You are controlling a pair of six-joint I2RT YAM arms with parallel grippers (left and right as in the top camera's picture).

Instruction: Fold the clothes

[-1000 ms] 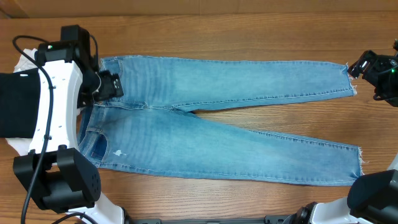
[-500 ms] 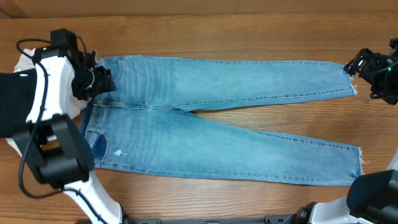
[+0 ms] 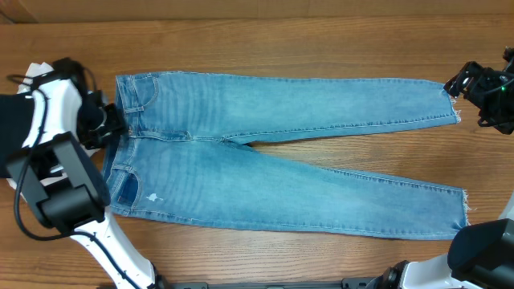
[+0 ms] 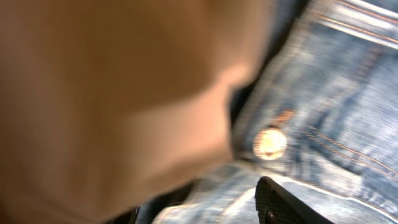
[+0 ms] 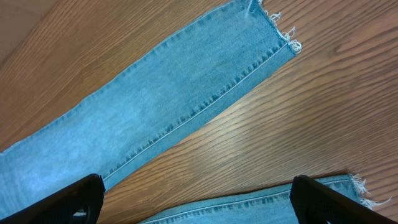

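Left gripper (image 3: pixel 107 126) is placed at the left end of the jeans (image 3: pixel 265 152), touching or just beside the waistband edge. Its jaws are partly open, though the left wrist view is blurred and half covered by a tan smear. One dark finger (image 4: pixel 280 200) is made out low in that view, just beside the metal button (image 4: pixel 270 142) on the denim. Right gripper (image 3: pixel 459 87) is held spread wide over the wood at the far right, just beside the frayed hem of the far leg (image 3: pixel 438 100), with nothing gripped. In the right wrist view its fingers (image 5: pixel 68 199) are seen well apart at the bottom corners, one frayed hem (image 5: pixel 273 31) lying flat beyond them and a second hem (image 5: pixel 357 183) showing at lower right. Jeans are laid flat on the wooden table (image 3: pixel 265 48), waistband at left, both legs run out to the right and spread apart, near leg (image 3: pixel 361 201) angled toward the near right corner.
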